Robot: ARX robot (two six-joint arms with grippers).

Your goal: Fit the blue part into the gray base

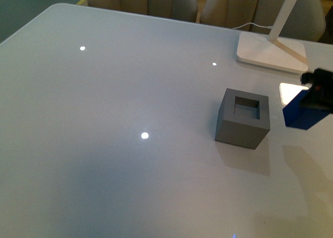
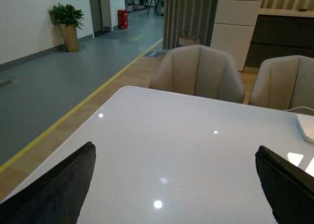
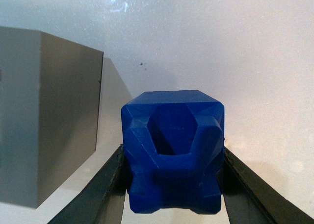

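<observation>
Friend: Where is the blue part (image 3: 171, 136) now?

Me: My right hand (image 3: 174, 194) holds it. The two dark fingers (image 3: 105, 194) press on its sides, one on each side. It has a little loop on it, and the loop faces my wrist camera.

Friend: And the gray base (image 1: 239, 131)?

Me: It sits on the white bench (image 1: 104, 144), a bit to the right of the middle. The square hole (image 1: 246, 108) in it points up. The blue part is just beside the base, on its right side. They do not touch. The blue part is not in the hole yet.

Friend: What about your other hand?

Me: My left hand (image 2: 171, 194) is spread wide with nothing in it. From its camera I see the bench and two chairs (image 2: 198, 72) behind it.

Friend: Anything else on the bench?

Me: A white lamp (image 1: 270, 50) stands at the back, behind the gray base.
</observation>
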